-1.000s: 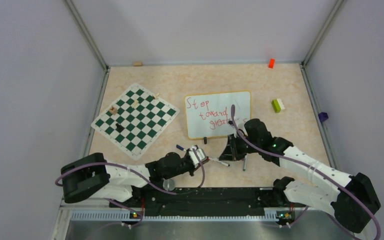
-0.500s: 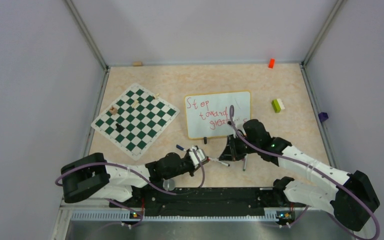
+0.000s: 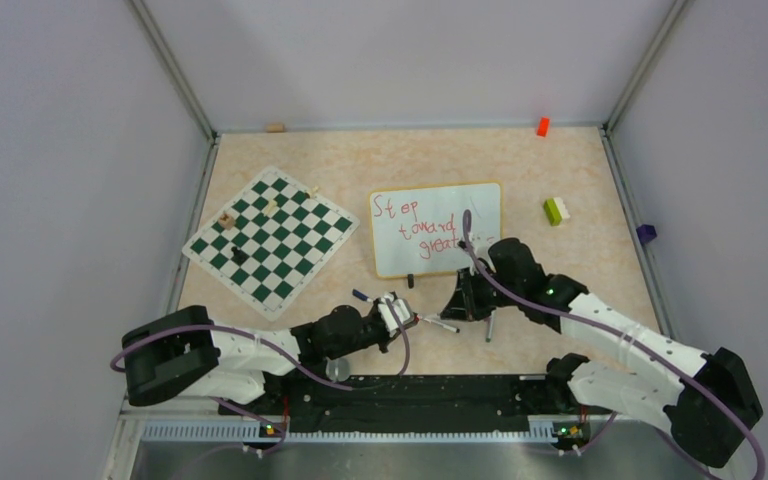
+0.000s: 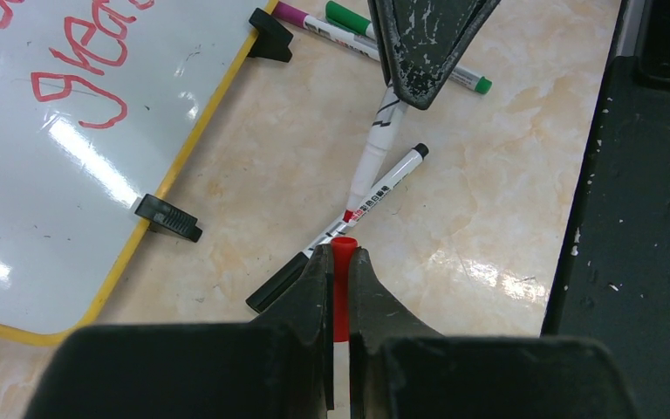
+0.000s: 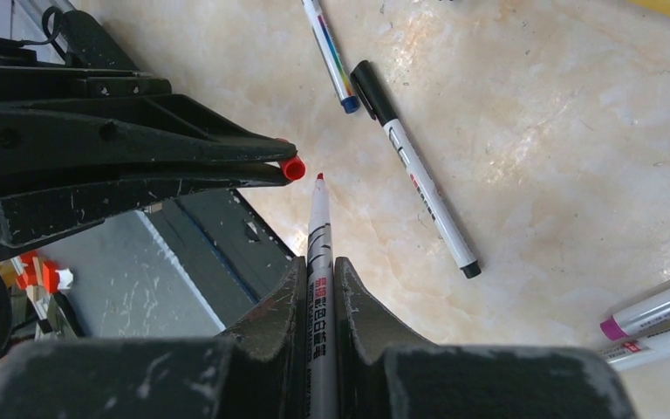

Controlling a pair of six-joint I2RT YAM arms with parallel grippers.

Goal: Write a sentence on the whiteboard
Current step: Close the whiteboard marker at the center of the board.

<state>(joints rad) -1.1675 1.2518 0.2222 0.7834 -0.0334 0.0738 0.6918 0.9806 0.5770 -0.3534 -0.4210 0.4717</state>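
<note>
- The whiteboard [image 3: 482,205] lies flat at mid-table, just beyond the two grippers, with its black feet on the near edge.
- The sentence [image 3: 415,228] sits on the board in three red lines. The last line runs under the right arm's wrist, so its end cannot be read from above.
- The left gripper [image 4: 340,255] is fully closed on a red cap [image 4: 341,288], which is pinched between the fingertips with its end pointing at the other arm.
- The right gripper [image 5: 318,266] is clamped on the barrel of a red marker [image 5: 318,229], with the bare red tip pointing forward.
- Cap and tip face each other at close range, apart and slightly off line. This placement suggests the writing is finished and the pen is being lined up for recapping.
- Holding each part near its free end keeps the two axes steerable. The likely next move is a small sideways correction, then a straight push.
- Spare pens lie beneath the grippers: a black-capped marker [image 5: 414,170] and a blue-tipped pen [image 5: 331,57].
- A chess mat [image 3: 268,235] lies left of the board and is not involved.
- Against a second ago, both grippers sit almost where they were. Only the right arm's rear links show a slight shift, and the board, writing and loose pens are unchanged.
</note>
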